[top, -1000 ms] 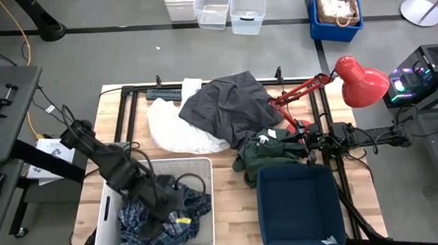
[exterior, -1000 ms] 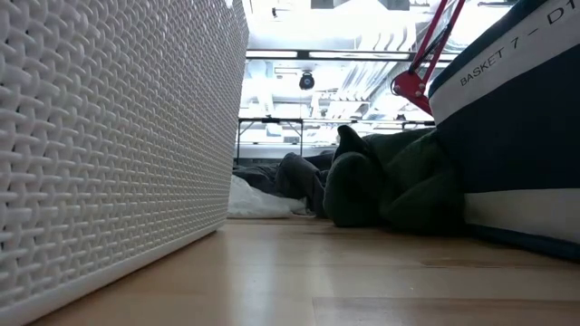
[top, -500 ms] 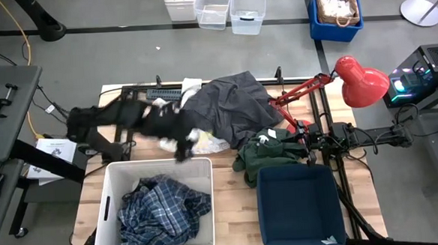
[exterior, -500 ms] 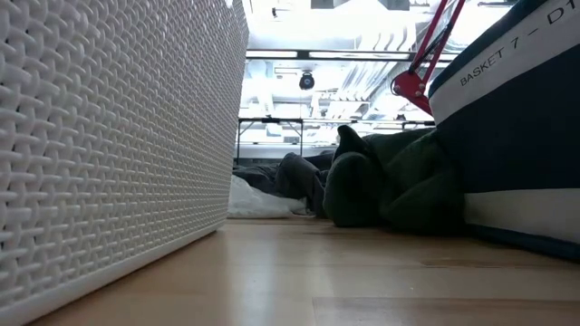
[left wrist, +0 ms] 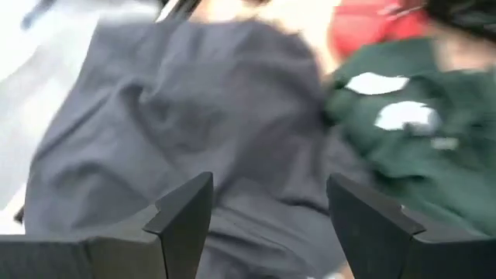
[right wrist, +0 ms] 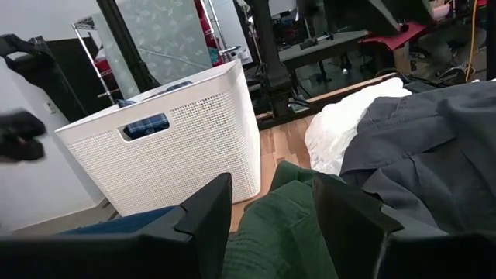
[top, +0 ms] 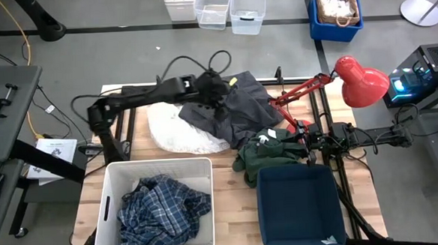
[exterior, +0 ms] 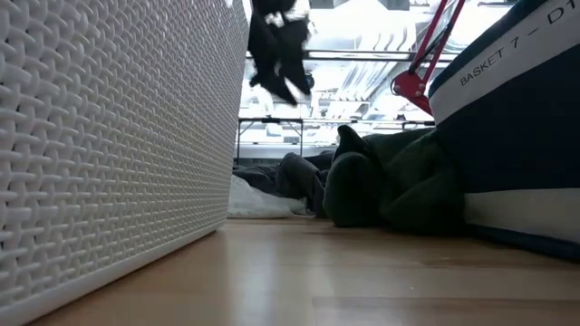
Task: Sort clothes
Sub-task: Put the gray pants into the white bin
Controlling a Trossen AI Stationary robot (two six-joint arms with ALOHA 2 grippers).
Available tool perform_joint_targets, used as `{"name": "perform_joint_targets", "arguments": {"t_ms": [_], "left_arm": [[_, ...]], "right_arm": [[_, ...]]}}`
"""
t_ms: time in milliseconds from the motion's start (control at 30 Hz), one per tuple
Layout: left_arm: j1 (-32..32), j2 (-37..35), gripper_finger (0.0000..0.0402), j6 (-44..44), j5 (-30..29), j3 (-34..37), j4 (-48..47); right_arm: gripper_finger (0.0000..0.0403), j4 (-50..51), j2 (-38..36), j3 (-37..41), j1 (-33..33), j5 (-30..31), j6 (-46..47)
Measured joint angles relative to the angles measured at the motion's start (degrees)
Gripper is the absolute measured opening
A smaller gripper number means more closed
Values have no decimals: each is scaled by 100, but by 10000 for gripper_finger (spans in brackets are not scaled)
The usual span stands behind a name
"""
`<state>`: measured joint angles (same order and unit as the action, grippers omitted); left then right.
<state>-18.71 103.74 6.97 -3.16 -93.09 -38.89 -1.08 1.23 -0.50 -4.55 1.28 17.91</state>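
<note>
My left pincer (left wrist: 263, 225) hangs released, jaws spread, directly above the dark grey garment (top: 229, 107). Beyond it lies the dark green garment (left wrist: 403, 147), white label (left wrist: 376, 83) unreadable. My right pincer (right wrist: 267, 225) waits open. Navy basket (exterior: 517, 109) reads "BASKET 7".

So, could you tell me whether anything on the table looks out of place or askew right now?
One thing stands out: the dark green garment is slumped against the navy basket rather than in it. The plaid shirt lies properly in the white basket; the left gripper, jaws open, hovers over the dark grey garment.
</note>
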Motion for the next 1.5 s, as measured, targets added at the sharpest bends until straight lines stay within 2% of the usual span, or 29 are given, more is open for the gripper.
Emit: {"name": "perform_joint_targets", "arguments": {"t_ms": [200,433,633,767,867,933,1000,1033,1133,1267,1500], "left_arm": [[-118,1086,241,820,-277,-435,-381],[-148,1608,241,1466,-752,-535,-755],[-257,2092,241,1931,-721,-543,-612],[-259,2407,236,1767,-562,-562,-572],[-168,2559,189,1601,-520,-572,-560],[-89,2573,120,1586,-468,-567,-514],[-14,2508,41,1464,-439,-548,-396],[23,2445,23,1414,-407,-534,-344],[110,2095,10,1310,-369,-513,-229],[179,1047,6,837,-447,-523,-128],[250,-1055,3,481,-1520,-530,-165]], "right_arm": [[179,1,2,-1,-1,0,0],[179,1,4,-1,0,0,0],[179,0,4,-1,-1,0,0],[179,2,26,0,1,2,0],[179,0,26,0,-1,0,0],[179,2,26,-1,-1,0,0],[179,1,26,-1,0,0,0],[179,1,26,-1,1,1,0],[179,0,26,0,-1,0,0],[179,1,26,0,-1,0,0],[179,1,26,0,-1,1,0]]}}
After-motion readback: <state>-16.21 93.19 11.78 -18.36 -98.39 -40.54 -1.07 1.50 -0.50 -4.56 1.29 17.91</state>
